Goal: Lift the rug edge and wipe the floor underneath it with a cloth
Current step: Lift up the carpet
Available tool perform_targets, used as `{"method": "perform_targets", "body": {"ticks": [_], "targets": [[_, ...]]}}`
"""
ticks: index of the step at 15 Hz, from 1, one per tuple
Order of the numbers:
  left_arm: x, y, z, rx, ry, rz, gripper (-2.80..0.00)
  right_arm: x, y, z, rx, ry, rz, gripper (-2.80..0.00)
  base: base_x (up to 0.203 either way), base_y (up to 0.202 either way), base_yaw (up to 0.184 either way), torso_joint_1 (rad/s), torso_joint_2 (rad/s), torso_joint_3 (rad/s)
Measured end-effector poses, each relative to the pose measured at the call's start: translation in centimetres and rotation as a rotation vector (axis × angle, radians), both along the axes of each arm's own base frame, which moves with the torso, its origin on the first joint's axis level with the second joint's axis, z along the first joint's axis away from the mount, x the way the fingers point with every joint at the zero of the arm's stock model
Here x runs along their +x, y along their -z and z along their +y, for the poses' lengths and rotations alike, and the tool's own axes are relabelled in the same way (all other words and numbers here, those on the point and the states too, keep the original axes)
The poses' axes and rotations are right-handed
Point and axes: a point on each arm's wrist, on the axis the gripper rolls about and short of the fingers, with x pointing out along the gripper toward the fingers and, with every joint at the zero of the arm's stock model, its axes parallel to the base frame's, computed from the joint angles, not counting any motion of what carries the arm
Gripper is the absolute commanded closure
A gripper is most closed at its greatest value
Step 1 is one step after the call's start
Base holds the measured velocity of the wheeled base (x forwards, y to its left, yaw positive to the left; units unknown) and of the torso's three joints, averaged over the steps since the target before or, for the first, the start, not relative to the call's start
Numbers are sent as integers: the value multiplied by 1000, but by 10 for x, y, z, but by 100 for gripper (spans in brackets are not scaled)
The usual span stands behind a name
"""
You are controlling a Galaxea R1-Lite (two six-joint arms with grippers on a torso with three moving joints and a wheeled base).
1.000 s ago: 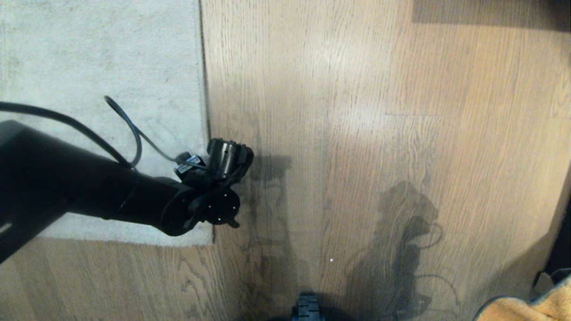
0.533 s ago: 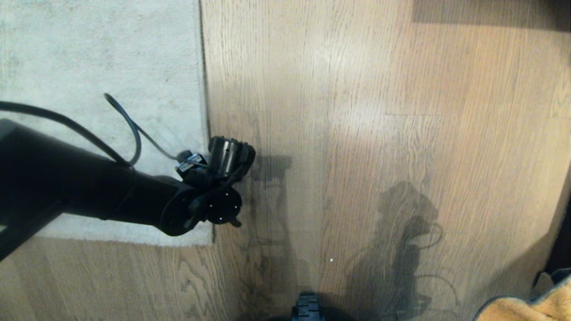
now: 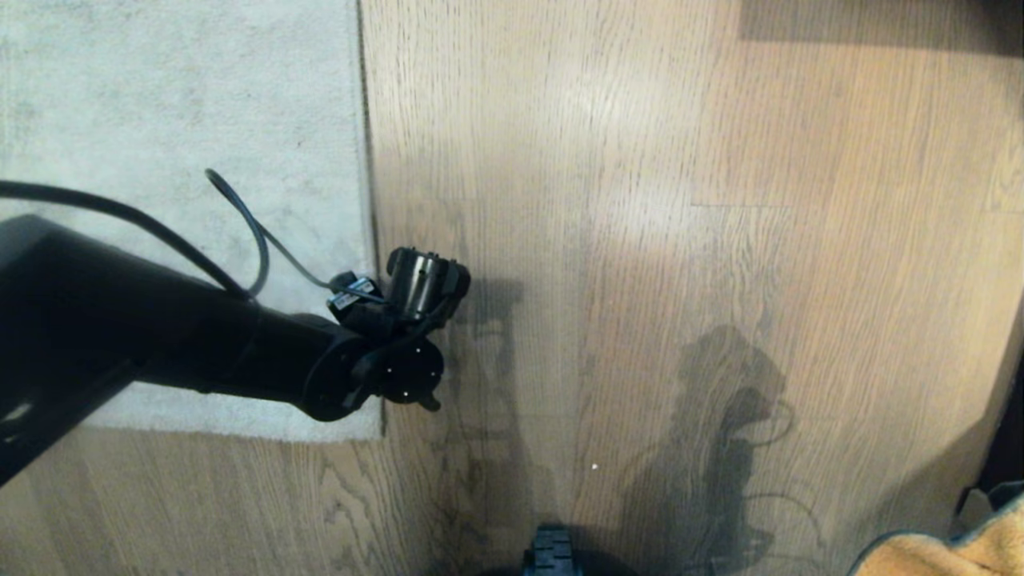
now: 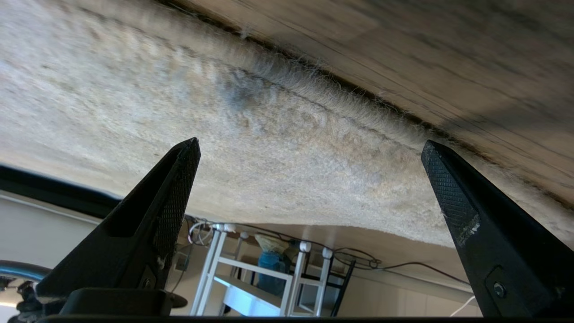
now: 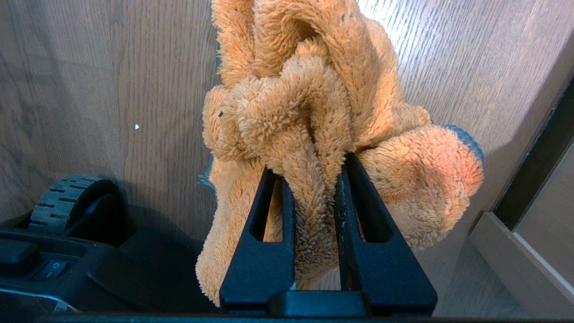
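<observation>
The pale grey rug (image 3: 184, 104) lies flat at the left on the wood-plank floor (image 3: 640, 240). The rug edge (image 3: 370, 200) runs straight down to a square corner (image 3: 376, 436). My left arm's wrist (image 3: 404, 352) hangs over that edge just above the corner, and its fingers are hidden below it in the head view. In the left wrist view my left gripper (image 4: 310, 146) stands wide open over the rug pile (image 4: 269, 148), close to the rug edge (image 4: 358, 94), holding nothing. My right gripper (image 5: 311, 166) is shut on the fluffy orange cloth (image 5: 291, 98), which also shows at the bottom right (image 3: 944, 556).
My base's front wheel (image 3: 550, 552) sits at the bottom centre. A dark door frame (image 3: 1008, 448) borders the floor at the right. Beyond the rug's far side, the left wrist view shows a white shelf frame (image 4: 251, 273) and loose cables (image 4: 358, 260).
My left wrist has edged slightly to the right, further over the rug edge, and its cable has swung with it. The right gripper and the cloth have not moved.
</observation>
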Motion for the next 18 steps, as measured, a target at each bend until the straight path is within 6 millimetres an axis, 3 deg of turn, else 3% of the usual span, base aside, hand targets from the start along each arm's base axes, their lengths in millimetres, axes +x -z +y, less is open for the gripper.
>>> {"method": "perform_targets", "body": {"ticks": [10,18], "targets": [[19,14,7,-14,-41,-23,-280,0,0,0,0,0,0,0,0,0,0,0,0,0],[8,8,42,-12,-106,-11,-280,0,0,0,0,0,0,0,0,0,0,0,0,0]]}}
